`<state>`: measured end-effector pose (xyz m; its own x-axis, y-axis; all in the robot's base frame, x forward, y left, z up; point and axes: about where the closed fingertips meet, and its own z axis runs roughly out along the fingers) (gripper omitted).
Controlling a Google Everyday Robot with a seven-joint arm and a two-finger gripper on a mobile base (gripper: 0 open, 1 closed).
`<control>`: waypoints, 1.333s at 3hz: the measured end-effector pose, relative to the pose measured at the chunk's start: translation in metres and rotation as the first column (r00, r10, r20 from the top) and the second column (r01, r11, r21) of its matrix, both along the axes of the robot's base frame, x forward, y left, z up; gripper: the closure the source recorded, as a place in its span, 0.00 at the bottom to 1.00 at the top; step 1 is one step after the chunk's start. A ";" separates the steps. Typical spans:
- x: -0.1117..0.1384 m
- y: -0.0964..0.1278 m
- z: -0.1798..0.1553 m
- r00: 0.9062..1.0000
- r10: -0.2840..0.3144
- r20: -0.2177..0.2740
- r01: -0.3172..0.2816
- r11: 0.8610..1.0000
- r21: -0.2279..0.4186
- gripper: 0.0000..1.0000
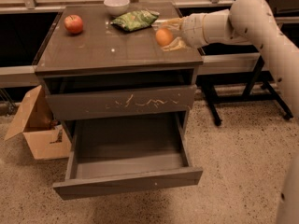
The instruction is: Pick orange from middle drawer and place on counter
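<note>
Holding, in the pale two-finger gripper, the small smooth round orange, with the fingers closing on it from either side only as far as the fruit allows. Hanging low over the right rear part of the glossy grey-brown counter of the grey cabinet, just inside its right edge; touching the surface or hovering a little above it, impossible to tell. Reaching in from the right on the thick white arm. Sharing the top with a crumpled green bag just to the left of the fruit, a small white bowl at the back edge and a larger red apple well apart near the left rear corner. Looking down past the scratched grey drawer front to the wide shallow grey middle drawer: pulled out, showing only a bare interior.

Judging from that: picking out of the drawer and lifting being done, carrying to the top being all but done. Remaining, most likely: lowering onto a bare patch, opening the fingers, and drawing back without nudging the fruit into rolling toward the right edge.
</note>
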<state>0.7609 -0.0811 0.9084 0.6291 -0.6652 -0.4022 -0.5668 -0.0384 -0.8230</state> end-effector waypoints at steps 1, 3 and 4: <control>0.030 0.006 0.006 1.000 -0.017 -0.005 0.017 0.998 0.065 1.00; 0.081 0.013 -0.025 0.980 -0.071 -0.186 0.103 0.980 0.172 0.75; 0.094 0.007 -0.047 0.955 -0.098 -0.279 0.155 0.969 0.192 0.44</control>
<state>0.8551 -0.0740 0.8613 0.3968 -0.6150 -0.6815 -0.7542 0.2048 -0.6239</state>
